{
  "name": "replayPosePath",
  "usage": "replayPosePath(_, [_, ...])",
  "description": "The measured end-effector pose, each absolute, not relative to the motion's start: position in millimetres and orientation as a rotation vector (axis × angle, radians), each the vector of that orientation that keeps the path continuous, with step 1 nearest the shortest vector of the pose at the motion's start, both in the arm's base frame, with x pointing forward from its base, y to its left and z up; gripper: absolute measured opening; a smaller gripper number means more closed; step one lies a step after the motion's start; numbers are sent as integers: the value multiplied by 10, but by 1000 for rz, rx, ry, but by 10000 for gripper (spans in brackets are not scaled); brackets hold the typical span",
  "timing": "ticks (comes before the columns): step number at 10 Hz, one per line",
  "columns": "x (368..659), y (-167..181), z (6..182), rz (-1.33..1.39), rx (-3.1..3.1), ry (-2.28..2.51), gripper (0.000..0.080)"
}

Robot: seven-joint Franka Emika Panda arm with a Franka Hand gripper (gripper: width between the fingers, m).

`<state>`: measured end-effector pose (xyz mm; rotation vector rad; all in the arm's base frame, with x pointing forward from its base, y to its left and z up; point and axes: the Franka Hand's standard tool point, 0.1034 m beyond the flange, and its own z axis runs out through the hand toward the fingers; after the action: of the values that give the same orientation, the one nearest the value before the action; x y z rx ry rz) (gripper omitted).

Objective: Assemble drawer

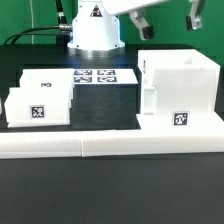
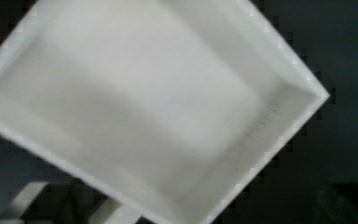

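Note:
The white boxy drawer housing (image 1: 180, 90) stands at the exterior view's right, with a tag on its front and its open side facing up. Two small white trays (image 1: 48, 98) sit side by side at the exterior view's left, and each shows a tag. My gripper (image 1: 165, 22) hangs above the housing, open and empty, with its fingers spread wide. In the wrist view the housing (image 2: 149, 95) fills the picture, blurred, seen from above. The gripper (image 2: 197, 205) shows there only as dim fingers (image 2: 34, 200) at the picture's edges.
The marker board (image 1: 95, 77) lies flat between the trays and the housing. A long low white border rail (image 1: 110, 142) runs along the front of the parts. The robot's base (image 1: 95, 35) stands behind them.

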<state>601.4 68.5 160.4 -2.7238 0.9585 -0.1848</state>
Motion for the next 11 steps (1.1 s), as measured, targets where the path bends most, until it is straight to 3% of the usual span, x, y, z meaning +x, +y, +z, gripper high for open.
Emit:
replayPosePath(4, [6003, 609, 1564, -252, -2883, 484, 649])
replayPosePath(8, [5735, -106, 1314, -303, -3028, -168, 649])
replayPosePath(11, [5598, -436, 1158, -278, -3047, -149, 649])
